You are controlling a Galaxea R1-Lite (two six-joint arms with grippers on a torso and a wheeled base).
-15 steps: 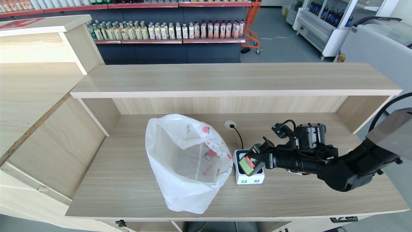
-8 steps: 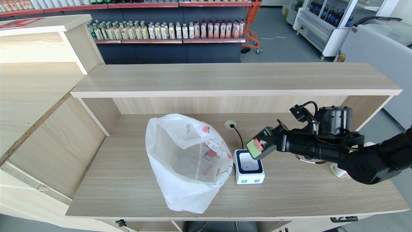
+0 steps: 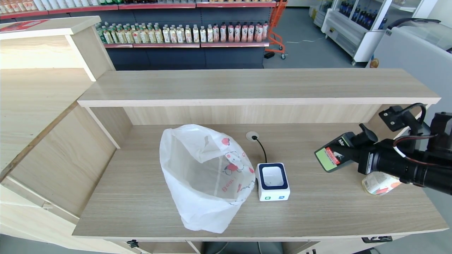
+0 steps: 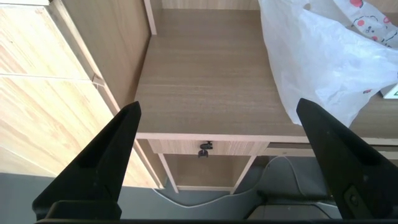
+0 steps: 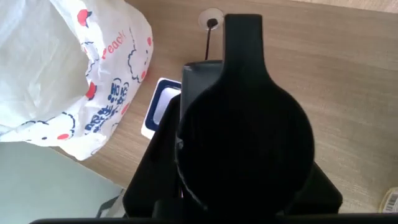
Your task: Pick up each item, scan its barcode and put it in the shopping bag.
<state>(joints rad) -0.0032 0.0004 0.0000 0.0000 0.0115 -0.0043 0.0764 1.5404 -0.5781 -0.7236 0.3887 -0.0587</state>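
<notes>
A pale wooden counter (image 3: 317,211) runs across the foreground. At its near left corner the left pincer (image 4: 219,109) hangs with its two dark fingers spread wide and nothing between them; the counter's bare corner and part of the bag lie beyond it. Left of centre on the counter stands the white plastic shopping bag (image 3: 197,176), printed with red and blue cartoon figures, its mouth gaping upward. Just beside the bag, on its right, sits a small white barcode scanner (image 3: 272,181) with a dark blue frame around its upward-facing window. Well to the right of the scanner, raised above the counter, the right pincer (image 3: 348,150) is closed on a dark boxed item (image 3: 330,158), gripping it at one end; the box's free end, with a green and red label, points toward the scanner and bag. Below that arm a small pale container (image 3: 379,183) with a red and white label lies on its side on the counter. A black cable (image 3: 262,150) runs from the scanner back to a round port (image 3: 252,136) in the counter. Behind rises the counter's raised ledge (image 3: 247,86). Farther off, store shelves (image 3: 183,33) hold rows of bottles, and white freezer cabinets (image 3: 353,24) stand at the far right.
</notes>
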